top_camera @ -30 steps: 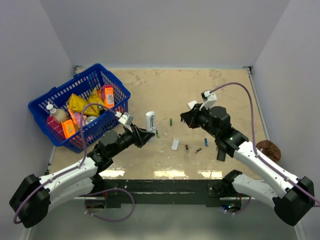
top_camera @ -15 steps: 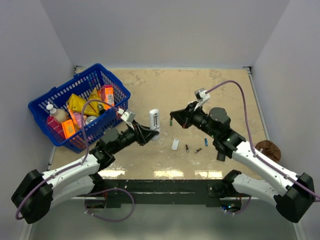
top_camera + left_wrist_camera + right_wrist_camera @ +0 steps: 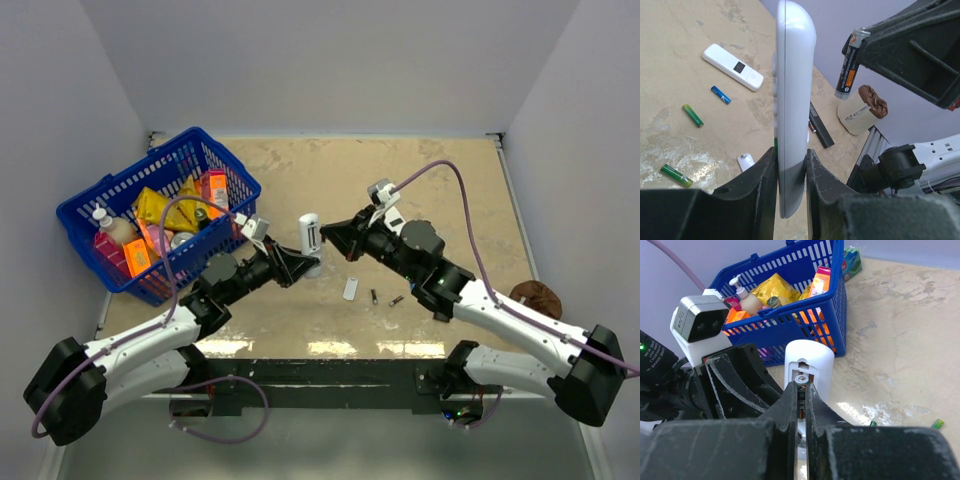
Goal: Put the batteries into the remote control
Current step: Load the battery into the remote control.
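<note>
Your left hand (image 3: 790, 172) is clamped on the upright remote control (image 3: 792, 75), and your right hand (image 3: 801, 407), pinching a battery (image 3: 801, 381), is just in front of its open back, long axes nearly parallel.

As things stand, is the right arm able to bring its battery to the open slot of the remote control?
Probably yes: the left fingers hold the remote control upright, its open slot faces the battery, and nothing stands between them.

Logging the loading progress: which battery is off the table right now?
The dark battery with the orange band, pinched in the right tool; the blue battery and green batteries lie on the table.
</note>
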### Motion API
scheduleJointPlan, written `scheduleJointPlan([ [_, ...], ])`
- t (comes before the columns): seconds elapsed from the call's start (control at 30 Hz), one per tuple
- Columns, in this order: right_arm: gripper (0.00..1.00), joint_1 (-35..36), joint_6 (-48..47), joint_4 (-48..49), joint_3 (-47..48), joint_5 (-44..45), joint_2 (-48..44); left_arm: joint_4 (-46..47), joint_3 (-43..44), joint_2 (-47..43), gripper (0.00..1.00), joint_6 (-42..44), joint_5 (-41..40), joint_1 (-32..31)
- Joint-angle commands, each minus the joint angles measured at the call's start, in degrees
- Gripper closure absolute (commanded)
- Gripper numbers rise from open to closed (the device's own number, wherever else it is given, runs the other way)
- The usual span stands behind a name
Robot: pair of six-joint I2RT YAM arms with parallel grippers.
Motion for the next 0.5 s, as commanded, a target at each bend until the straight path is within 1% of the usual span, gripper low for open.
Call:
scheduleJointPlan([
  [0.0, 1.00, 2.6, -2.9, 5.1, 3.5, 5.7, 0.8, 2.0, 3.5, -0.6, 1.00, -0.9, -1.5, 0.3],
  [0.3, 1.00, 4.6, -3.9, 8.8, 2.8, 11.9, 3.1, 1.3, 3.7, -1.0, 1.00, -1.1, -1.6, 0.4],
  [0.47, 1.00, 4.7, -4.6, 9.5, 3.1, 12.7, 4.7, 0.9, 4.2, -0.9, 1.00, -0.9, -1.8, 0.4],
])
